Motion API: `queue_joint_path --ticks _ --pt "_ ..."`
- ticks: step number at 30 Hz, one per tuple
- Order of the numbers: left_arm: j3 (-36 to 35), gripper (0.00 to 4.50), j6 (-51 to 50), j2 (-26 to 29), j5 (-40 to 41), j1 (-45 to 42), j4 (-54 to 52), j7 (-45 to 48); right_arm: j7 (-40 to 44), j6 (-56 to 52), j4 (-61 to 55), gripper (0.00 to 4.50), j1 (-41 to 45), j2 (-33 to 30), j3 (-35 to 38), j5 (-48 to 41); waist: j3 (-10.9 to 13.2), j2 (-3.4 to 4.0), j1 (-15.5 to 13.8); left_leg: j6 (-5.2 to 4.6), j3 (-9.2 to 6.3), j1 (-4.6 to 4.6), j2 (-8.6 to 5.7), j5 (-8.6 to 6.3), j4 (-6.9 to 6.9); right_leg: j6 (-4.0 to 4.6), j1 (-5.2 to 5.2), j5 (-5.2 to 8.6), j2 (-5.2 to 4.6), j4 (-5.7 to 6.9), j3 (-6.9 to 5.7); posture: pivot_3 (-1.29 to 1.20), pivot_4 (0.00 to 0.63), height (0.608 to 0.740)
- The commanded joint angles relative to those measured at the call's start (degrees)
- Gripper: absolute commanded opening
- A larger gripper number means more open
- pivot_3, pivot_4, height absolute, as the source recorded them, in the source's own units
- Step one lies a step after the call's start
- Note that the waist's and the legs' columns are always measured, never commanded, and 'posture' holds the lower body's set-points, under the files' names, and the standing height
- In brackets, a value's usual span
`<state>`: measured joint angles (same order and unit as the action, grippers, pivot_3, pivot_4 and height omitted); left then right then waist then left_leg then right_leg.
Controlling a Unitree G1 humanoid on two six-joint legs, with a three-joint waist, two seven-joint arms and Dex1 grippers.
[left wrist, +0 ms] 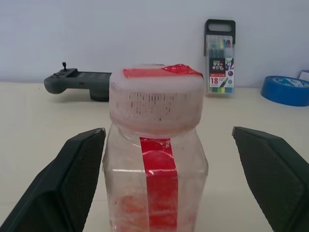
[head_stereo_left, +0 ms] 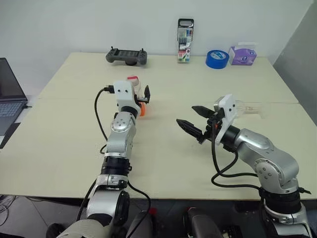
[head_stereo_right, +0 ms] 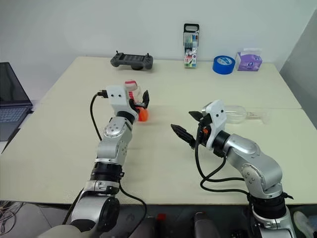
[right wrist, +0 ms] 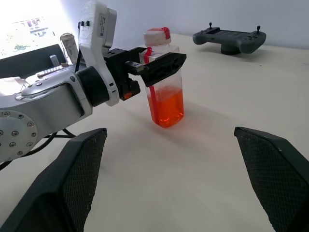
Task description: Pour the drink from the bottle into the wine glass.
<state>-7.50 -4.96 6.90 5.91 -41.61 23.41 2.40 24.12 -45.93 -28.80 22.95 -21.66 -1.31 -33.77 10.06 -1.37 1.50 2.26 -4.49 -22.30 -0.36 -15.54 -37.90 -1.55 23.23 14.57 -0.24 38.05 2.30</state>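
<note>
At the far left edge sits a dark open laptop (head_stereo_left: 10, 94), beside the pale cream tabletop (head_stereo_left: 64, 144). Moving right, the left gripper (right wrist: 153, 62) reaches forward with its two black fingers spread wide on either side of the small clear plastic bottle with squarish sides and a red-and-white band at its cap (left wrist: 157, 154). The bottle stands upright on the table between those fingers — the jaws are released, and in the left wrist view one finger (left wrist: 72, 183) lies close along the bottle's side while the other stands clear of it; whether the near one touches I cannot tell. The translucent orange-red drink (right wrist: 166, 108) fills only the lower part of the bottle.

Behind it, near the far edge, lies a dark grey handheld controller with two short sticks (head_stereo_left: 126, 56). Further right stands a tall clear marker case with a black handle (head_stereo_left: 185, 42), then a blue roll of tape (head_stereo_left: 217, 58) and a purple tissue box (head_stereo_left: 242, 54).

On the right, the right gripper (head_stereo_left: 194, 121) hovers above the table with its fingers splayed open, holding nothing. Just behind its wrist the small clear stemmed wine glass (head_stereo_right: 238, 114) lies on its side on the table — foot pointing toward the right edge.
</note>
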Motion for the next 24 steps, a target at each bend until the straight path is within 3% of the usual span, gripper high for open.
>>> queue_joint_path --ticks 1,4,5,12,13,20,24 --pt "-0.4 4.49 3.1 0.6 -0.1 -2.5 1.2 0.4 -0.1 1.0 -1.8 4.5 -0.1 0.1 0.3 0.0 0.0 0.0 0.0 0.0 0.0 0.0 0.0 0.0 0.0 0.0 0.0 0.0 0.0 -0.01 0.01 0.0 0.15 0.74" --pt "-0.3 4.49 4.0 0.7 -0.1 -2.9 2.3 0.6 0.0 1.0 -1.7 4.5 -0.1 0.1 0.2 0.0 0.0 0.0 0.0 0.0 0.0 0.0 0.01 0.0 0.01 0.0 0.0 0.0 0.0 -0.01 0.0 0.0 0.15 0.74" --pt "-0.3 4.31 4.2 0.7 -0.1 -2.9 2.5 0.5 -0.1 1.1 -1.7 4.5 -0.1 0.2 0.1 -0.1 0.0 0.0 0.0 0.0 0.0 0.0 0.01 0.0 0.01 0.0 0.0 0.0 0.0 0.0 0.01 0.0 0.15 0.74" --pt "-0.5 2.27 4.0 1.0 -0.9 -2.2 3.3 -1.0 -0.1 1.1 -1.6 4.5 -0.2 0.1 0.0 0.0 0.0 0.0 0.0 0.0 -0.02 0.0 0.01 0.0 0.01 0.0 0.0 0.0 0.0 0.0 0.0 0.0 0.15 0.74" --pt "-0.5 2.14 4.0 1.0 -1.0 -2.1 3.3 -1.2 -0.1 1.1 -1.5 4.5 -0.2 0.2 0.0 0.0 0.0 0.0 0.0 0.0 -0.02 0.0 0.01 0.0 0.0 0.0 0.0 -0.01 0.0 0.0 0.0 0.0 0.15 0.74" --pt "-0.8 2.14 3.2 1.3 1.3 0.2 0.8 1.7 -0.6 -0.5 -2.6 4.5 0.9 -0.5 1.1 -1.1 0.0 0.01 0.1 0.0 -0.01 0.02 0.01 0.0 0.0 0.01 0.0 -0.01 0.0 0.04 0.01 0.0 0.15 0.74" --pt "3.1 2.14 -2.6 1.7 12.2 6.0 -15.7 18.4 -3.1 -7.3 -7.0 4.5 5.9 -1.4 5.9 -8.5 0.0 0.04 0.2 0.02 -0.02 -0.04 0.05 0.01 0.02 0.01 0.06 -0.01 -0.02 0.04 0.03 0.0 0.15 0.74"
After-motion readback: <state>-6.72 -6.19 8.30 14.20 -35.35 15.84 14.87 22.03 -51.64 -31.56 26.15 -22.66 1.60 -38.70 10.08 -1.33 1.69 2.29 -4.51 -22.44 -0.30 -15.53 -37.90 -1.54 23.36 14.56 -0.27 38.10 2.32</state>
